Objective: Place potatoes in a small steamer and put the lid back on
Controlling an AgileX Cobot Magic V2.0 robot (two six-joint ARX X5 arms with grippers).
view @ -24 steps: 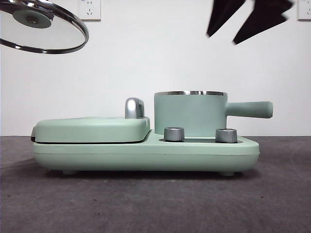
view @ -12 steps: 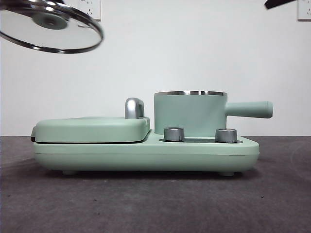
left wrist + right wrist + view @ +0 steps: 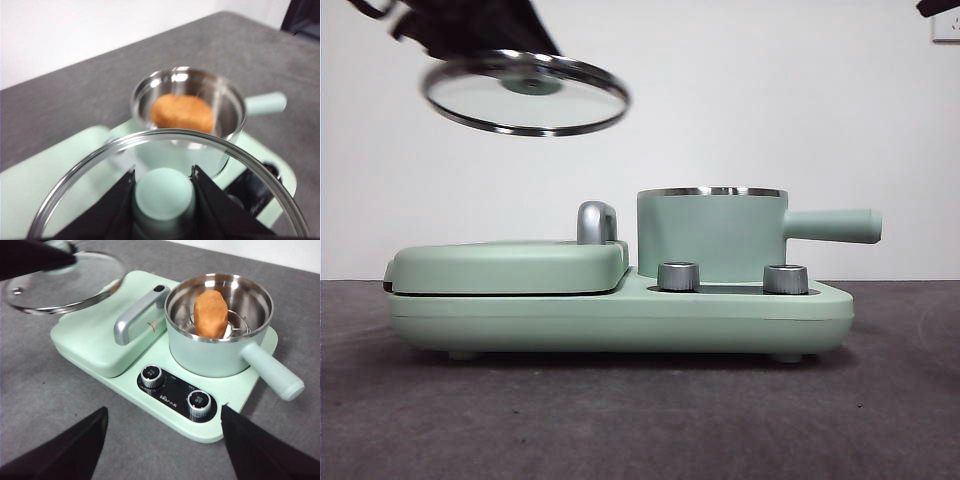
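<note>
The orange-brown potato (image 3: 210, 313) lies inside the small steamer (image 3: 712, 234), a mint-green pot with a steel rim and a side handle (image 3: 832, 226); the potato also shows in the left wrist view (image 3: 182, 113). My left gripper (image 3: 164, 196) is shut on the mint-green knob of the glass lid (image 3: 526, 93) and holds it in the air, up and to the left of the pot, tilted slightly. The lid also shows in the right wrist view (image 3: 65, 282). My right gripper (image 3: 162, 440) is open and empty, high above the table in front of the appliance.
The pot stands on a mint-green appliance base (image 3: 620, 318) with two silver dials (image 3: 679, 276) (image 3: 785, 278). A flat griddle cover (image 3: 510, 266) with a chrome handle (image 3: 597, 222) fills its left half. Dark grey table all around.
The lid has moved right and lower, from the top left corner toward the pot. The right arm's black jaws have risen out of the top right of the front view.
</note>
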